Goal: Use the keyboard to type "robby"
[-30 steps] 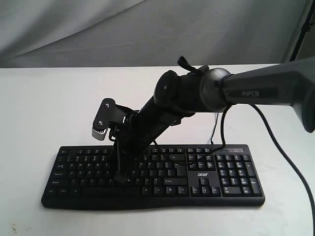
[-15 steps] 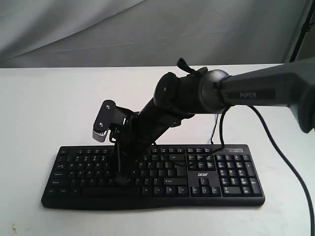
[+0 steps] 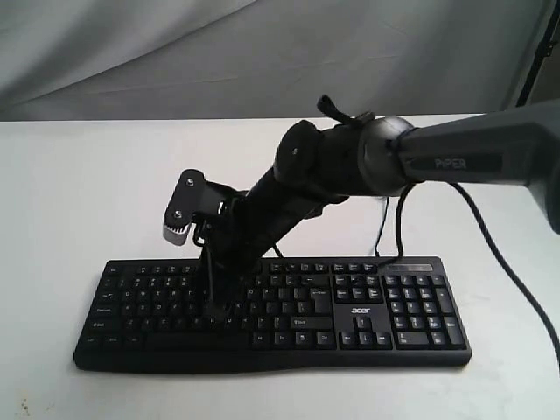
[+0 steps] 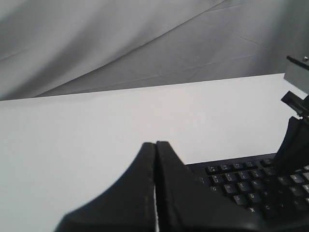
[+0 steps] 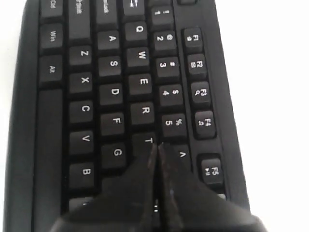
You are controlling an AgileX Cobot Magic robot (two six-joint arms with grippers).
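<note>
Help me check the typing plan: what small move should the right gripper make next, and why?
Probably a nudge before pressing. The right gripper is shut to a point over the keyboard; in its wrist view the tip sits at the edge of the T key, not centred on a needed letter, with the R key one along. Typed letters cannot be seen.

Light: bright, soft and even; no single source shows.
Whites: the table (image 3: 79,201) is near washed out, most of all in the wrist views.
Shadows: faint, soft-edged, along the front rim of the keyboard (image 3: 262,359).
Glare: a dull sheen on the grey arm (image 3: 472,157).
Backdrop: grey cloth (image 3: 262,52), shaded along its folds.
Exterior focus: soft, slightly grainy; key legends unreadable.
Right wrist focus: legends clear; right gripper (image 5: 157,147) blurred, dark.
Left wrist focus: left gripper (image 4: 155,145) a blurred black mass; keys soft.
</note>
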